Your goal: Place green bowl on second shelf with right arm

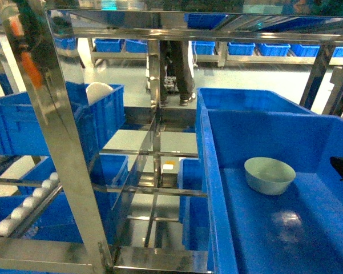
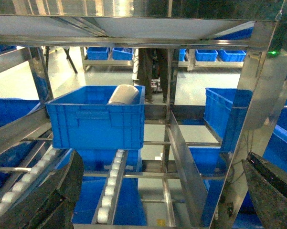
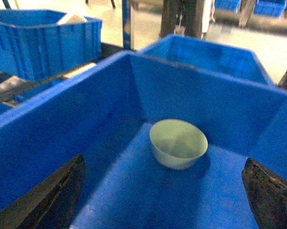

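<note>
Head view takes in the steel rack [image 1: 68, 154], its shiny uprights and roller rails [image 1: 25, 208] filling the left side, with blue crates on several tiers. The biggest thing on the right is the near crate [image 1: 262, 240], open-topped and deep. The green bowl [image 1: 269, 175] sits upright on this crate's floor, toward the back wall, touching nothing else. On the left a smaller crate [image 1: 57, 117] holds a white dome-shaped object [image 1: 99, 91].

In the right wrist view the right gripper [image 3: 164, 200] hangs over the near end of that crate, its two dark fingers [image 3: 50, 200] spread wide with nothing between them, and the bowl [image 3: 178, 143] lies ahead, well apart from the tips. The left gripper [image 2: 162, 195] is likewise spread and empty, facing the rack's rollers [image 2: 112, 183] and the crate with the white object [image 2: 124, 94].

The bowl looks smooth and glossy, so it is probably hard, light and a little slippery, and likely to chip if knocked against the crate wall. The rim seems the best place to pinch: one finger inside, one outside, on the near edge. A grip across the whole body would likely slide on the curved side. Which tier this crate rests on cannot be told from here
</note>
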